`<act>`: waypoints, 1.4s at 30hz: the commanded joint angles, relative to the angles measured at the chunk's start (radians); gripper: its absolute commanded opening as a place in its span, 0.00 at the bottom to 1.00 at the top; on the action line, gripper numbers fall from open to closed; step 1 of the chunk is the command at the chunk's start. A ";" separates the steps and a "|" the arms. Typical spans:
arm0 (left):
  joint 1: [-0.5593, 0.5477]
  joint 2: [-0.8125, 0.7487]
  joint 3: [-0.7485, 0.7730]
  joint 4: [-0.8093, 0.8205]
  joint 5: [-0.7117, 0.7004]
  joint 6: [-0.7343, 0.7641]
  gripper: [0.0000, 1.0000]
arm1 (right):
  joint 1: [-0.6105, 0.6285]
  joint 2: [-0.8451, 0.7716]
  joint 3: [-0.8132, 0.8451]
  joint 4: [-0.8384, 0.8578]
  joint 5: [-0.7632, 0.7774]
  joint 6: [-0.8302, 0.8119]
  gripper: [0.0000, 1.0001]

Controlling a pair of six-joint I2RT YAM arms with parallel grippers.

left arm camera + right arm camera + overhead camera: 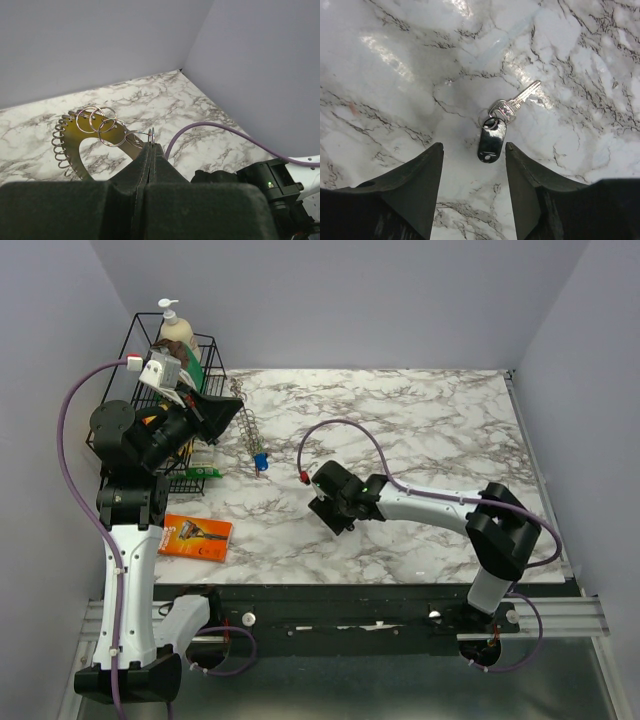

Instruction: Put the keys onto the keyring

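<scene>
- Left tool [151, 146]: raised above the table [430, 430], clenched flat on the last link of a chain of small split rings [102, 124], with no gap between the pads.
- Hanging from that chain, toward 10 o'clock in the left wrist view: the keyring [60, 145], wire-fringed and clear of the marble below. In the top view, a blue key [261, 461] dangling at its lower end.
- Further right, flat on the table: a silver key [521, 96] with a black fob [492, 140], joined by a small ring.
- Long axis of key and fob, seen from the right wrist: from 7 o'clock at the fob to 1 o'clock at the blade tip.
- Right tool [474, 148]: released, grasping nothing, low over the table. Fob between the two fingers, just beside the 3 o'clock one; contact there impossible to tell.
- Key head and blade at 12 to 1 o'clock, just ahead of the fingertips.
- Nearer arm by far: the right. Keyring well apart, toward 10 o'clock from the right tool in the top view.
- Judged next: close across the fob's narrow width, or shift toward 1 o'clock for the key head.
</scene>
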State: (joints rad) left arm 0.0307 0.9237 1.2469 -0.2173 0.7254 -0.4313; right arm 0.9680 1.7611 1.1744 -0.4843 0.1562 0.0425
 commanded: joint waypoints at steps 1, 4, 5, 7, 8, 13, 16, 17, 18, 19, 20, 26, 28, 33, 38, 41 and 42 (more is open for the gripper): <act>0.005 -0.025 -0.007 0.056 0.017 -0.003 0.00 | -0.020 -0.037 -0.042 0.088 -0.101 -0.013 0.61; 0.005 -0.025 -0.009 0.056 0.017 -0.003 0.00 | -0.040 -0.038 -0.065 0.118 -0.147 -0.015 0.60; 0.005 -0.026 -0.009 0.058 0.019 -0.001 0.00 | -0.048 -0.035 -0.067 0.119 -0.149 -0.015 0.60; 0.005 -0.026 -0.010 0.058 0.017 -0.001 0.00 | -0.052 -0.017 -0.062 0.119 -0.147 -0.018 0.59; 0.005 -0.026 -0.010 0.056 0.019 -0.003 0.00 | -0.055 -0.012 -0.062 0.119 -0.142 -0.018 0.59; 0.005 -0.026 -0.012 0.058 0.017 -0.003 0.00 | -0.068 0.006 -0.056 0.121 -0.129 -0.020 0.57; 0.005 -0.026 -0.014 0.058 0.017 -0.001 0.00 | -0.071 0.018 -0.058 0.128 -0.139 -0.020 0.54; 0.005 -0.026 -0.012 0.059 0.017 -0.001 0.00 | -0.072 0.021 -0.058 0.128 -0.141 -0.021 0.53; 0.005 -0.025 -0.012 0.056 0.017 -0.001 0.00 | -0.071 0.031 -0.058 0.130 -0.141 -0.020 0.52; 0.005 -0.025 -0.012 0.058 0.017 -0.001 0.00 | -0.071 0.035 -0.056 0.130 -0.142 -0.021 0.52; 0.005 -0.026 -0.012 0.058 0.017 -0.003 0.00 | -0.072 0.040 -0.056 0.130 -0.142 -0.021 0.52; 0.005 -0.026 -0.010 0.056 0.017 -0.001 0.00 | -0.072 0.074 -0.045 0.133 -0.133 -0.020 0.49; 0.005 -0.028 -0.009 0.053 0.017 -0.001 0.00 | -0.074 0.084 -0.038 0.133 -0.130 -0.016 0.45; 0.005 -0.026 -0.006 0.055 0.017 0.000 0.00 | -0.089 0.113 -0.038 0.131 -0.138 -0.010 0.40; 0.005 -0.026 -0.004 0.053 0.019 0.000 0.00 | -0.104 0.118 -0.039 0.131 -0.177 -0.004 0.36; 0.003 -0.026 -0.003 0.049 0.017 0.002 0.00 | -0.104 0.107 -0.035 0.131 -0.182 -0.003 0.33; 0.005 -0.025 -0.001 0.047 0.017 0.003 0.00 | -0.106 0.103 -0.035 0.131 -0.182 -0.004 0.33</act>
State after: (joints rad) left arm 0.0307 0.9192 1.2358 -0.2108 0.7258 -0.4313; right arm 0.8700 1.8378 1.1400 -0.3374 0.0074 0.0311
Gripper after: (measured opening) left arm 0.008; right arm 0.340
